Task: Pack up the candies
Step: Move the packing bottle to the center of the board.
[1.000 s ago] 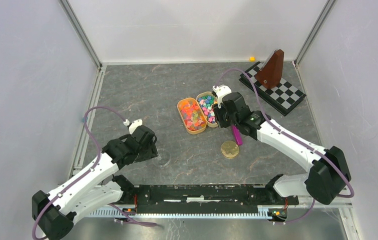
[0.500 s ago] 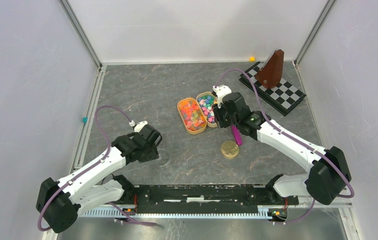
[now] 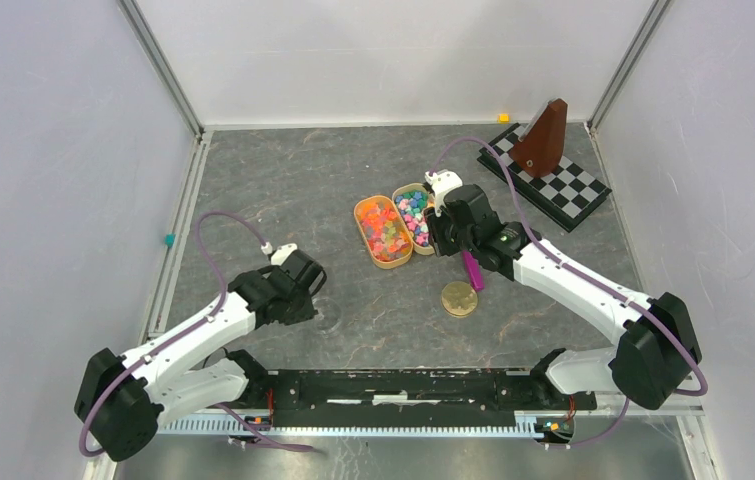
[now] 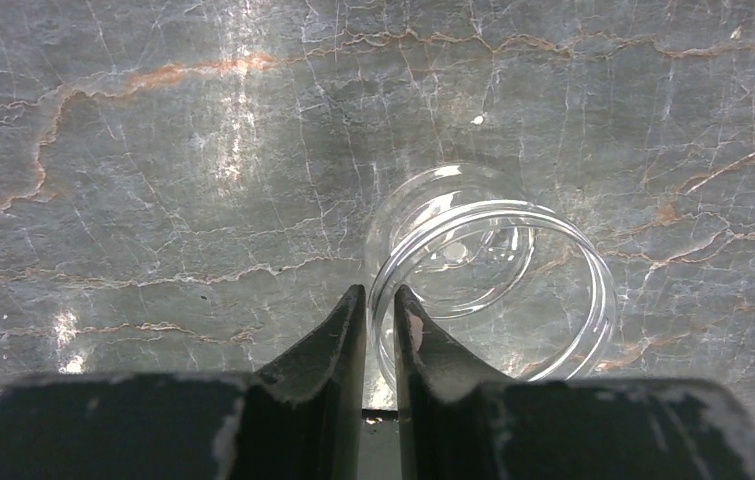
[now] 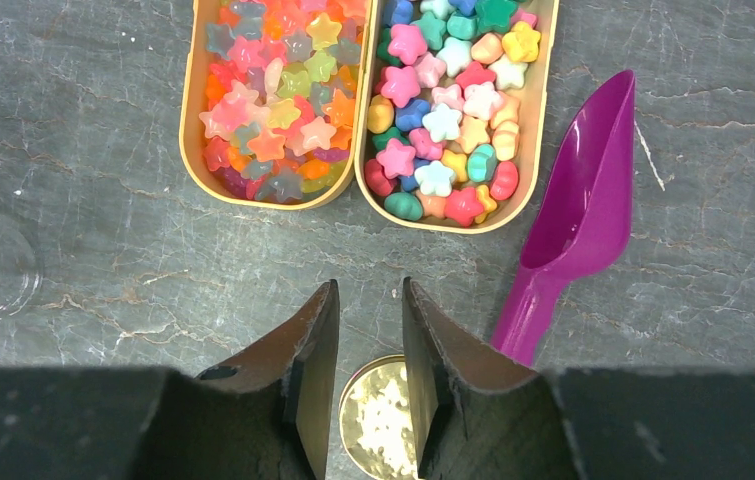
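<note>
The candies point(image 5: 443, 120) are small bright star-shaped sweets filling two tan oval tins point(image 3: 383, 230) side by side. A purple scoop point(image 5: 583, 210) lies empty to the right of the tins. A gold lid point(image 5: 383, 420) lies on the table below my right gripper point(image 5: 370, 290), which is open, empty and hovering just short of the tins; it also shows in the top view point(image 3: 441, 240). A clear empty jar point(image 4: 498, 265) stands upright. My left gripper point(image 4: 380, 292) has closed on the jar's left wall, one finger outside and one inside.
A checkerboard point(image 3: 568, 190) with a brown wedge point(image 3: 543, 135) lies at the back right. A small orange cube point(image 3: 503, 117) sits by the back wall and a teal bit point(image 3: 168, 239) by the left rail. White walls enclose the table.
My left arm has moved down onto the jar's rim. The right arm, tins, scoop and lid have not moved.
</note>
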Robot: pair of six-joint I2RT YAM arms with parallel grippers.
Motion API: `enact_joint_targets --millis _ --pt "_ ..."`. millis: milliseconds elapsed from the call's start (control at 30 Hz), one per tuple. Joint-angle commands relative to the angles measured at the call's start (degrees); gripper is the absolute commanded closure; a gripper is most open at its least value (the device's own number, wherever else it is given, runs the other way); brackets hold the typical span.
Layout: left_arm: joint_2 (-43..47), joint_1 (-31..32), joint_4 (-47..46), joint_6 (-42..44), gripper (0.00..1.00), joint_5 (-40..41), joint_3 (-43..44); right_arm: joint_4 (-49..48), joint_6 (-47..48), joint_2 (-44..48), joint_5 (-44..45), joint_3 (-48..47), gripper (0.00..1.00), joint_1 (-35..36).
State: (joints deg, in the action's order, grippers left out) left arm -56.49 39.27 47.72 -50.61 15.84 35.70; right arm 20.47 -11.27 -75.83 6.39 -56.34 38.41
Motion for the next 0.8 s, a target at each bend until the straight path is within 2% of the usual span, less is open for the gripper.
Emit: enact_joint_targets --millis 0,300,567,767 --pt "-0.56 0.13 -2.00 1.82 0.79 -0.63 0.15 -0.91 -0.44 0.20 -0.52 0.08 0.65 0.26" --pt "-3.01 0.19 -2.55 4.65 0.97 -1.24 2.77 -0.06 -0.36 3.21 0.37 1.10 0.66 0.24" --pt "-7.95 3.34 -2.57 5.87 0.98 -1.31 8.71 2.22 -0.01 8.06 1.92 1.80 0.66 0.21" --pt "-14.13 8.75 -2.55 5.49 0.98 -0.12 14.49 4.74 0.51 12.88 4.06 2.95 0.66 0.21"
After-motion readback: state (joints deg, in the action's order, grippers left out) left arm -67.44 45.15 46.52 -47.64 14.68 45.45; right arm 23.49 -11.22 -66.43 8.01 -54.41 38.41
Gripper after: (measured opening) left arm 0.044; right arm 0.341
